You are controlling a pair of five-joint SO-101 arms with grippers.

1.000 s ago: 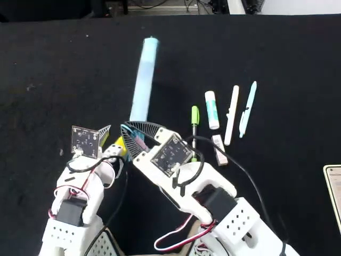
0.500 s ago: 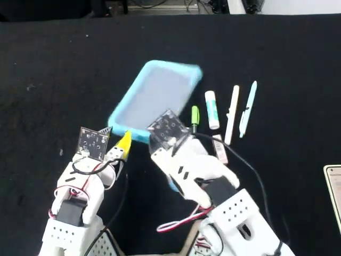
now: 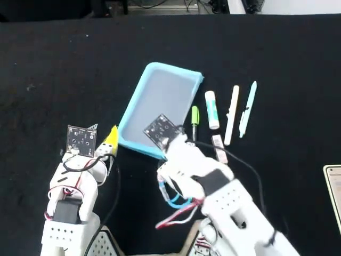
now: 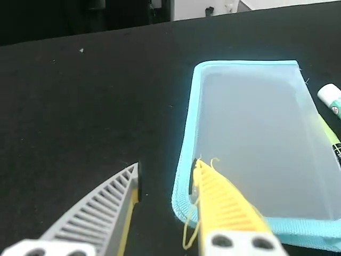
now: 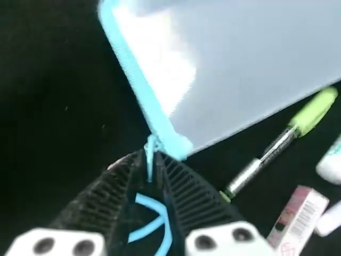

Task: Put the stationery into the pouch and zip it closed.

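pouch down flat, right jaws on its cord

since a second ago the pouch [image 3: 160, 109] has swung from standing edge-on to lying flat on the black worktop [image 3: 53, 64]. the left arm [image 3: 74, 176] has drawn a little away from the right arm [image 3: 213, 186].

the high view shows the pouch, pale with a blue border, lying slanted between the arms' tips and the stationery. just beside its long edge is a green pen [image 3: 195, 121]. past that lie a glue stick [image 3: 212, 109], a white pen [image 3: 232, 114] and a light blue pen [image 3: 248, 108], side by side and apart from one another. a small pink box [image 3: 219, 149] lies near the green pen's tip. all of these are outside the pouch. a pale card [image 3: 334, 186] shows at the worktop's edge. from this angle the right arm's wrist covers its own jaws.

the right wrist view shows what that hides. the right jaws, black, are closed tight on the thin blue pull cord [image 5: 151, 149] at the pouch's near corner.

the left wrist view shows the left jaws standing wide apart with nothing between them. the grey one is over bare worktop. the yellow one has its tip at the blue border of the pouch's other near corner, and whether it touches cannot be told. whether the zip is open cannot be told either.
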